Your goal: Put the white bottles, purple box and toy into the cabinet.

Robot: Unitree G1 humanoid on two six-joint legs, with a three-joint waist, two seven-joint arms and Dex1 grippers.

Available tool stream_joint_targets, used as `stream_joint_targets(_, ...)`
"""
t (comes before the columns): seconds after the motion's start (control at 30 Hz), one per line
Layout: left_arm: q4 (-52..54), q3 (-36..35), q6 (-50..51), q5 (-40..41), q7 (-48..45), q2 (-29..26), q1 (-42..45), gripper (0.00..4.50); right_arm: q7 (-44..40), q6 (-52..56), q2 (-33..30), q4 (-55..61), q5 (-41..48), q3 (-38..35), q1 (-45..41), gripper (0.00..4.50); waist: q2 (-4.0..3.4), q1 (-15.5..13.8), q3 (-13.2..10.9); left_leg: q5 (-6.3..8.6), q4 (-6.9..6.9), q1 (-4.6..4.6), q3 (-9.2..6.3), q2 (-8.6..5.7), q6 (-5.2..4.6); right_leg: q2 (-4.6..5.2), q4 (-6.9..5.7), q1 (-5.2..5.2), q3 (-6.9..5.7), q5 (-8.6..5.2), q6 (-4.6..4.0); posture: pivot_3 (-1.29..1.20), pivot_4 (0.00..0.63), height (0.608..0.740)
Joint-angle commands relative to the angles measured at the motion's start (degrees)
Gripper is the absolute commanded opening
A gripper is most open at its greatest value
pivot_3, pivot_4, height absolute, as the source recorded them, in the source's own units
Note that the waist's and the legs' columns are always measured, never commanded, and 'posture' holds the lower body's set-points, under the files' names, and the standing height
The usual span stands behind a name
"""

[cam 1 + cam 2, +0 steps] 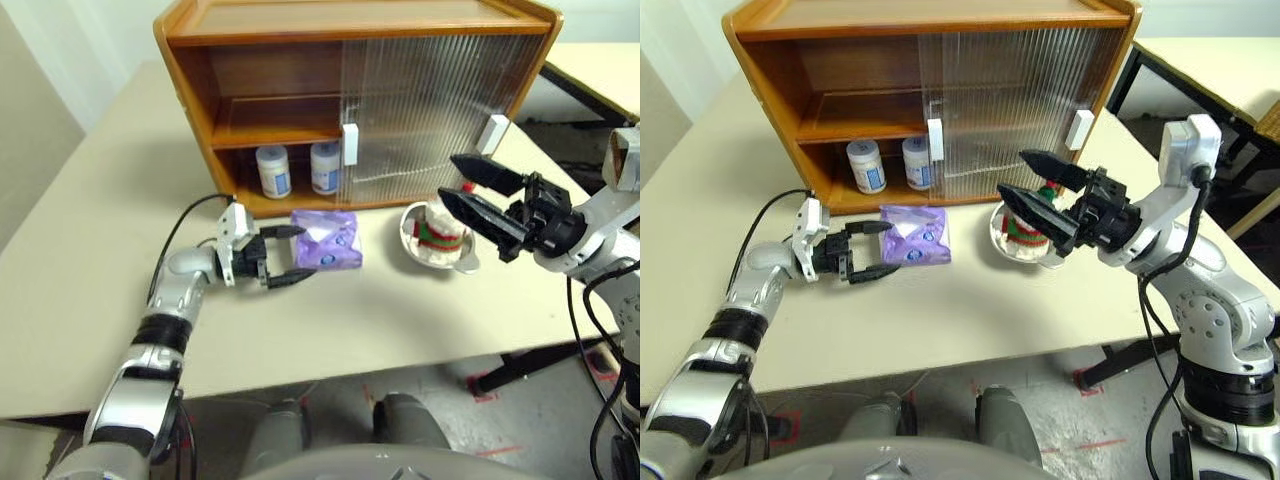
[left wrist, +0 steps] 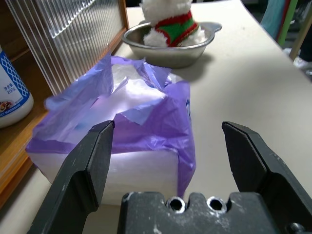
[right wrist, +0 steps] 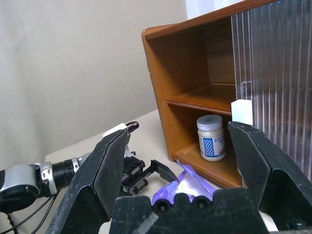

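Left hand: fingers spread, level, low over tabletop, aimed at purple box just beyond fingertips, before open cabinet. Right hand: spread, raised, farther.

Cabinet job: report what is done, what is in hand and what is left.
Done: both white bottles stand on the bottom shelf of the cabinet. In hand: the left gripper, open, is lined up at the purple box on the table, not yet gripping. Left: that box and the toy, sitting in the metal bowl. Right gripper open, empty.

Left gripper low, right gripper raised, both spread wide.
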State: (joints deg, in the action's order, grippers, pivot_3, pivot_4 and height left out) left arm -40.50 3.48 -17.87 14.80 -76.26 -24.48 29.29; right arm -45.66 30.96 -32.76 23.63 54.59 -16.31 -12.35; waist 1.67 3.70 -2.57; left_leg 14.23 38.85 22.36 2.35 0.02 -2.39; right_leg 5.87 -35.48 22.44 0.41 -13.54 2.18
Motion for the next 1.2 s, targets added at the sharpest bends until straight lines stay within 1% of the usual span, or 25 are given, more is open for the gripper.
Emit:
stream_joint_targets(0.03,-4.4,0.9,-0.9,-2.4,0.7,0.7,1.5,4.49,0.3,0.3,-0.6,1.2,0.5,-0.4,0.5,4.50,0.00,0.0,0.0,0.00,0.00,0.00,0.00,0.00,0.00,0.00,0.00,0.00,0.00,-0.01,0.02,-0.15,0.000,0.740)
stream_joint_targets(0.27,-9.6,1.1,-1.8,-4.8,1.6,1.6,3.2,4.49,0.3,0.1,-0.9,1.4,0.7,-0.7,0.8,4.50,0.01,0.0,0.0,0.00,0.01,0.00,0.00,0.00,0.00,0.00,0.00,-0.01,-0.01,-0.02,0.12,-0.16,0.000,0.740)
stream_joint_targets(0.33,-9.9,1.0,-1.9,-5.1,1.5,1.7,3.4,4.12,0.3,0.0,-0.9,1.4,0.6,-0.7,0.9,4.50,0.01,0.0,0.0,0.00,0.01,0.00,0.00,0.00,0.00,0.00,0.00,-0.01,-0.01,-0.02,0.12,-0.16,0.000,0.740)
stream_joint_targets(0.37,-10.0,0.9,-1.9,-5.2,1.5,1.7,3.4,3.89,0.3,-0.1,-0.9,1.4,0.6,-0.7,1.0,4.50,0.01,0.0,0.0,0.00,0.01,0.00,0.00,0.00,0.00,0.01,0.00,-0.01,-0.01,-0.02,0.13,-0.16,0.000,0.740)
stream_joint_targets(0.4,-10.1,0.8,-1.8,-5.2,1.5,1.8,3.4,3.57,0.3,-0.1,-0.9,1.4,0.6,-0.7,1.0,4.50,0.01,0.0,0.0,0.00,0.01,0.00,0.00,0.00,0.00,0.01,0.00,-0.01,-0.01,-0.02,0.13,-0.16,0.000,0.740)
stream_joint_targets(0.43,-10.1,0.8,-1.8,-5.2,1.6,1.9,3.5,3.13,0.3,-0.1,-0.9,1.4,0.6,-0.8,1.0,4.50,0.01,0.0,0.0,0.00,0.01,0.00,0.00,0.00,0.00,0.01,0.00,-0.01,-0.01,-0.02,0.13,-0.16,0.000,0.740)
stream_joint_targets(0.47,-10.1,0.7,-1.9,-5.1,1.4,1.8,3.4,2.82,0.3,-0.1,-0.9,1.4,0.6,-0.7,1.0,4.50,0.01,0.0,0.0,0.00,0.01,0.00,0.00,0.00,0.00,0.01,0.00,-0.01,-0.01,-0.02,0.13,-0.16,0.000,0.740)
stream_joint_targets(0.57,-9.9,0.6,-2.1,-5.0,0.9,1.5,3.1,1.61,0.1,-0.4,-0.8,1.3,0.3,-0.6,1.1,4.50,0.01,0.1,0.0,0.00,0.01,0.00,0.00,0.00,0.00,0.01,0.00,-0.01,-0.01,-0.02,0.12,-0.16,0.000,0.740)
stream_joint_targets(0.7,-9.3,0.5,-2.0,-4.7,0.5,1.3,2.6,0.18,-0.1,-0.6,-0.7,1.0,0.1,-0.3,0.9,4.50,0.01,0.2,0.0,0.00,0.01,-0.01,0.00,0.01,0.00,0.01,0.00,-0.01,-0.01,-0.01,0.11,-0.15,0.000,0.740)
stream_joint_targets(0.73,-8.6,0.4,-1.9,-4.5,0.3,1.2,2.3,0.04,-0.2,-0.6,-0.6,0.9,0.0,-0.2,0.8,4.50,0.01,0.2,0.0,0.00,0.01,-0.01,0.00,0.02,0.00,0.01,0.00,-0.01,-0.01,-0.01,0.11,-0.15,0.000,0.740)
stream_joint_targets(0.83,-5.3,-0.1,-0.2,-2.9,-0.3,1.2,1.6,0.04,-0.3,-0.7,-0.5,0.7,-0.1,0.0,0.6,4.50,0.01,0.2,0.0,0.00,0.01,-0.01,0.00,0.04,0.00,0.00,-0.01,-0.01,-0.01,-0.01,0.11,-0.15,0.000,0.740)
stream_joint_targets(0.97,4.3,-1.0,4.2,0.0,-0.9,0.0,0.1,0.04,-0.6,-0.9,-0.3,0.2,-0.5,0.2,0.4,4.50,0.01,0.1,0.0,0.00,0.00,0.02,0.00,0.03,0.00,0.03,0.00,0.01,0.00,0.04,0.02,-0.14,0.000,0.740)
stream_joint_targets(1.1,20.2,-2.7,14.1,5.2,0.9,-2.6,-2.4,0.04,-1.1,-1.1,0.1,-0.5,-0.9,0.5,0.0,4.50,0.01,0.1,0.0,0.00,0.00,0.02,-0.01,0.05,0.00,0.04,0.00,0.01,0.01,0.05,0.00,-0.12,0.000,0.740)
stream_joint_targets(1.2,27.4,-4.1,19.8,7.5,3.3,-4.2,-3.5,0.04,-1.4,-1.2,0.3,-1.0,-1.2,0.8,-0.2,4.50,-0.01,0.1,0.0,0.00,0.00,0.00,-0.01,0.05,0.00,0.04,-0.01,0.00,0.02,0.05,-0.01,-0.12,0.000,0.740)
